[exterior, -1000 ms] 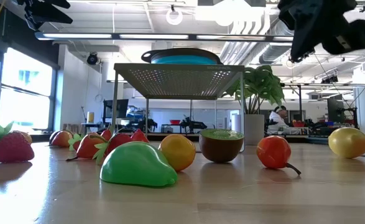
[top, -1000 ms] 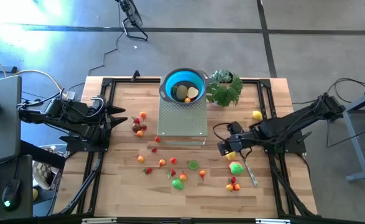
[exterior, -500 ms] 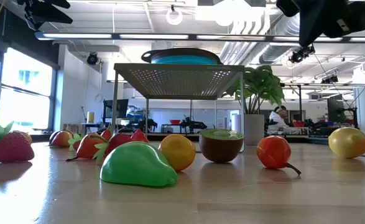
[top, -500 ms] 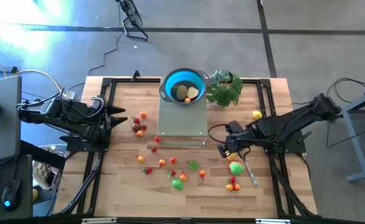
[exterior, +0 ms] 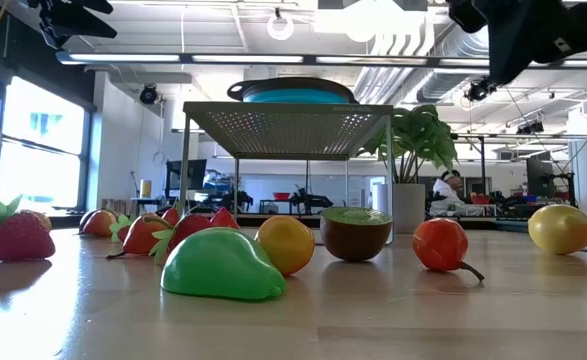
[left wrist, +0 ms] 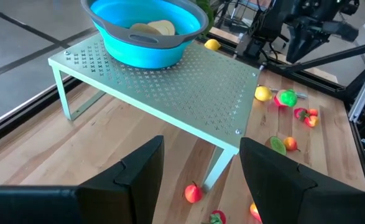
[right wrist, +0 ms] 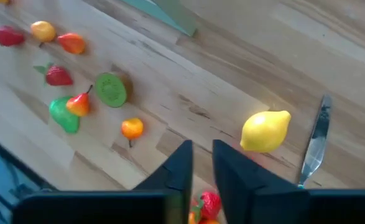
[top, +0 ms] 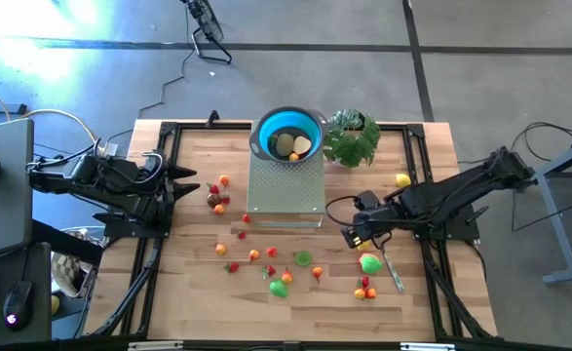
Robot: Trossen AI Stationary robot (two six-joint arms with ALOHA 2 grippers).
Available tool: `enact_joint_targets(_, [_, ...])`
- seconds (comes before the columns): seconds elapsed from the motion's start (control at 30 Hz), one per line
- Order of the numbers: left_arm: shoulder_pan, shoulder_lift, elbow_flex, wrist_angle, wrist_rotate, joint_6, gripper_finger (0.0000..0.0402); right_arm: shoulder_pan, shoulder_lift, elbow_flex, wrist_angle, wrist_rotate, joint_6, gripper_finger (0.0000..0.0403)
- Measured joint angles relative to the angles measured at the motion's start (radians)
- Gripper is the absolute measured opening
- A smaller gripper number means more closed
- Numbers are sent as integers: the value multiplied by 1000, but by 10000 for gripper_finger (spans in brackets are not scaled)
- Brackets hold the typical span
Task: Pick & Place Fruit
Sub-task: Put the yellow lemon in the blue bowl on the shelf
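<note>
Standing next to this thing and honestly it's barely started. The blue bowl (top: 287,134) up on the perforated metal rack (top: 286,185) has a few pieces in it already, pale ones plus one orange bit, hard to say exactly what they are. Nearly all the fruit (top: 266,258) is scattered over the wooden bench (top: 198,292): strawberries and little orange ones left of the rack, a kiwi half (top: 304,258), a green pear (top: 279,289), and another cluster down by the knife (top: 391,268). One yellow piece (top: 402,179) sits off by the plant (top: 352,138). So I'd call it early days, most of the sorting left.

The right tool (top: 354,234) is stretched out well above the bench, just front-right of the rack, nose pointed down, with a lemon (right wrist: 266,130) lying on the wood just beside it. Its fingers (right wrist: 177,163) are nearly together with a thin gap, nothing between them.

The left tool (top: 180,181) is parked at the left edge of the bench, fingers (left wrist: 138,171) apart, holding nothing, aimed at the rack.
</note>
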Motion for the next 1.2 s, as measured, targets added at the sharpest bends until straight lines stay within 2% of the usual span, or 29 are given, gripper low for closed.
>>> enact_joint_targets(0.3, [0,0,0,0,1,0,205,6,59,-2,-45,-2,122,226])
enact_joint_targets(0.43, [0,0,0,0,4,0,205,15,107,-2,-93,-3,185,270])
enact_joint_targets(0.7, [0,0,0,0,4,1,205,15,165,-33,-68,-39,178,274])
enact_joint_targets(1.2, [0,0,0,-3,0,1,205,35,131,-339,273,-61,266,274])
